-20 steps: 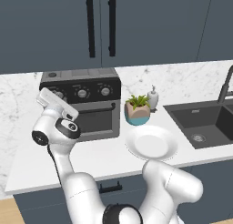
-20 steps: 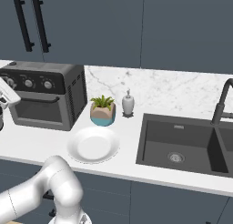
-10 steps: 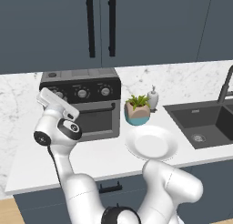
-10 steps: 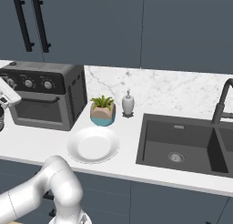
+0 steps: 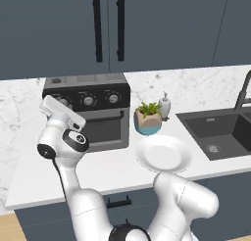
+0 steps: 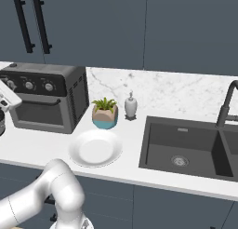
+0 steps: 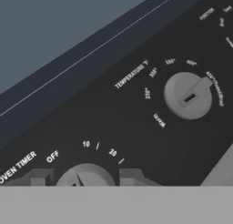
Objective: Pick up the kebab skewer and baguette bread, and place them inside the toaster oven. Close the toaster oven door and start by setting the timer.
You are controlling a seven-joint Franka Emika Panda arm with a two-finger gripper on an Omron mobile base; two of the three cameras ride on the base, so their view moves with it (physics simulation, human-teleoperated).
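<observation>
The toaster oven point(image 5: 98, 127) stands on the counter at the left, and the toaster oven door point(image 5: 100, 130) is up and shut behind its black bar handle. My gripper point(image 5: 62, 107) is pressed up to the left end of the black knob panel. In the hand view my gripper point(image 7: 86, 177) has its two fingertips point(image 7: 42, 177) tight on either side of the timer knob point(image 7: 84, 178), whose pointer sits between OFF and 10. The temperature knob point(image 7: 187, 95) lies to the upper right. The kebab skewer and the baguette bread are hidden from view.
A bare white plate point(image 5: 164, 154) lies on the counter right of the oven. Behind it stand a small potted plant point(image 5: 147, 118) and a soap bottle point(image 5: 165, 105). A dark sink point(image 6: 186, 146) with a faucet point(image 6: 227, 104) is at the right.
</observation>
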